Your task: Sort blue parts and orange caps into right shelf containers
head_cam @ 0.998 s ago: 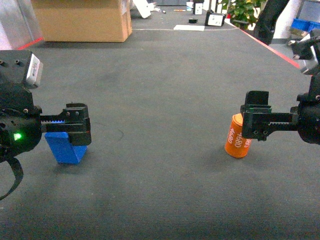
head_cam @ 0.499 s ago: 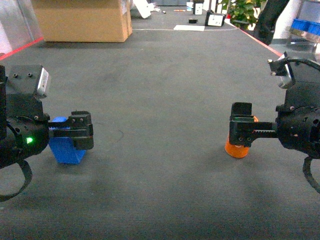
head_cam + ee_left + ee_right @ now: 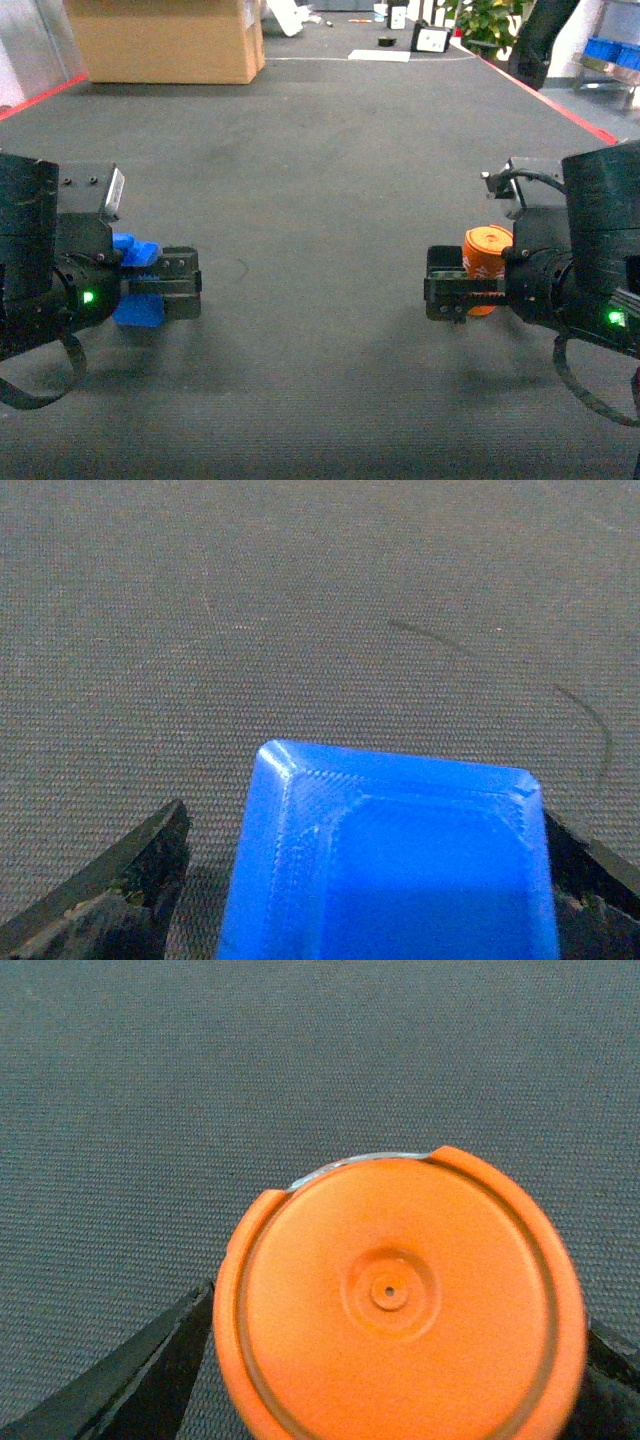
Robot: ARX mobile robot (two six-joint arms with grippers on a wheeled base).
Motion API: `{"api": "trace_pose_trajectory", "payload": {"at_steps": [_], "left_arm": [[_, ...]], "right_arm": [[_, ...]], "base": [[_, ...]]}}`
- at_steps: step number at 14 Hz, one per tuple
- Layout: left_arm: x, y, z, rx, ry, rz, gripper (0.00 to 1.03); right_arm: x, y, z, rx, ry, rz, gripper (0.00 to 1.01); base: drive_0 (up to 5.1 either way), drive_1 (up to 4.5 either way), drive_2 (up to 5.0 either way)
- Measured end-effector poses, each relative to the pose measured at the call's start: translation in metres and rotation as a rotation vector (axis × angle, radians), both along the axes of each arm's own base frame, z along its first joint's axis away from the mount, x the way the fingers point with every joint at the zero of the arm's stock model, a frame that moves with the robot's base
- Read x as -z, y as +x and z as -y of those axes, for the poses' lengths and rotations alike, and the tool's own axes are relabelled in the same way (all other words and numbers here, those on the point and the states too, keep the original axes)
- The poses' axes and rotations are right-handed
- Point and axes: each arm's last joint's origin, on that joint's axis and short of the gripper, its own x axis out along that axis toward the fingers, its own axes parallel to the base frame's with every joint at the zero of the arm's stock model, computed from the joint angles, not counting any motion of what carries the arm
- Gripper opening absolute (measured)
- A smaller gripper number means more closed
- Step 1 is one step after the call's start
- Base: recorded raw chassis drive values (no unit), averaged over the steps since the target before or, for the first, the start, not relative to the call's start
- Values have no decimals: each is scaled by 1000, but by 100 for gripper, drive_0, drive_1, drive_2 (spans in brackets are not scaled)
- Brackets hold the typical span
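Pre-grasp step. Left gripper (image 3: 180, 284) open around the blue part (image 3: 390, 860), right gripper (image 3: 455, 285) open around the orange cap (image 3: 400, 1305), both apparently still on the dark mat (image 3: 320, 180). Both still to be firmly pinched, then kept level while turning toward the shelf, unseen here.

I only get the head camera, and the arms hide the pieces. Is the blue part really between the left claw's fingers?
Observer: Yes. The left wrist view shows the blue part between the left claw fingers, with a gap on one side.
Operator: And the cap?
Observer: The right wrist view shows the orange cap end-on, with the right claw tips at both edges.
Operator: Anything on that end?
Observer: A small central hole with a ring around it.
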Motion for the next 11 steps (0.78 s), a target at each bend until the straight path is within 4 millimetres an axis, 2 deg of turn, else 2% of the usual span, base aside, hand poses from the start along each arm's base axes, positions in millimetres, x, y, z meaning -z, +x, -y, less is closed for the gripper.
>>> {"api": "trace_pose_trajectory", "payload": {"at_steps": [3,5,8,9,11], "left_arm": [[6,6,-3,-11,5,-21,98],[6,7,-4,-17,6,-19,98],[6,7,-4,-20,7,-24,72],[6,7,-5,-24,9,-24,63],[6,7,-5,-32,9,-21,46]], "right_arm": [[2,3,-3,20,-18,1,96],[2,4,-4,21,-33,-2,76],[2,4,-5,16,-39,-2,49],[2,4,-5,15,-41,-1,45],[1,4,-5,7,-35,5,44]], "base": [[0,0,0],[0,0,0],[0,0,0],[0,0,0],[0,0,0]]}}
